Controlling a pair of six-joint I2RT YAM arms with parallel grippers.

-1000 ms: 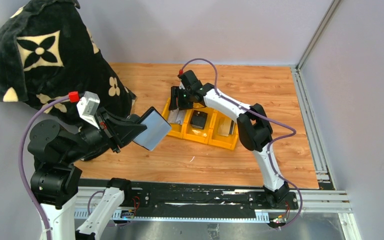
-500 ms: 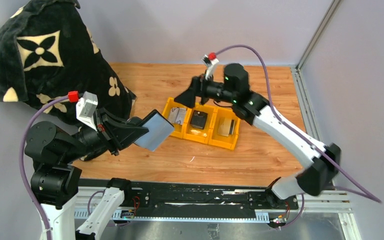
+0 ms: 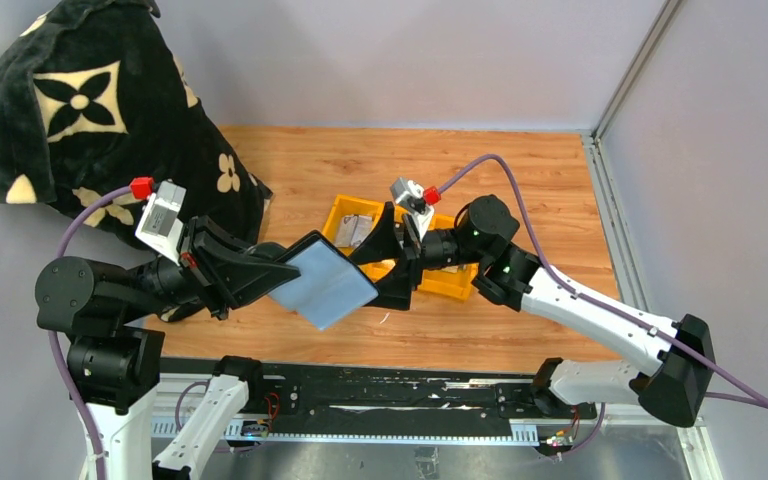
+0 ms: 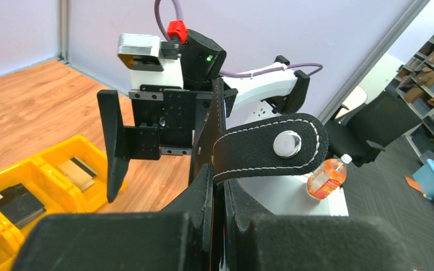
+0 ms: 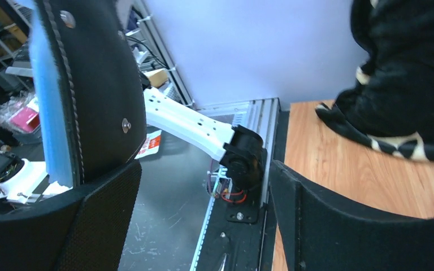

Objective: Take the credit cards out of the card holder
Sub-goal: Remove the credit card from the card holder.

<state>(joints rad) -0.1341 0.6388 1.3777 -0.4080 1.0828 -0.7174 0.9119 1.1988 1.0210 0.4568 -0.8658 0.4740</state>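
Note:
My left gripper [image 3: 282, 272] is shut on the black card holder [image 3: 326, 284] and holds it in the air, bluish face up. In the left wrist view the card holder [image 4: 217, 147] stands edge-on between my fingers, its strap tab [image 4: 268, 148] with a silver snap curling right. My right gripper [image 3: 388, 265] is open, its jaws level with the holder's far end; it faces the left wrist camera [image 4: 164, 148]. In the right wrist view the card holder [image 5: 93, 96] rises beside the left finger [image 5: 62, 226]. A tan dark-striped credit card [image 4: 76, 171] and a grey card [image 3: 360, 229] lie in the bin.
The yellow three-compartment bin [image 3: 344, 206] sits mid-table behind the grippers, partly hidden by the right arm; a small black block [image 4: 14, 204] lies in its middle compartment. A big black plush bag with cream flowers [image 3: 90, 110] fills the left rear. A metal rail runs along the right edge.
My right arm has swung from over the bin forward and up to the card holder's end, its jaws open. My left arm has moved the holder only a little.

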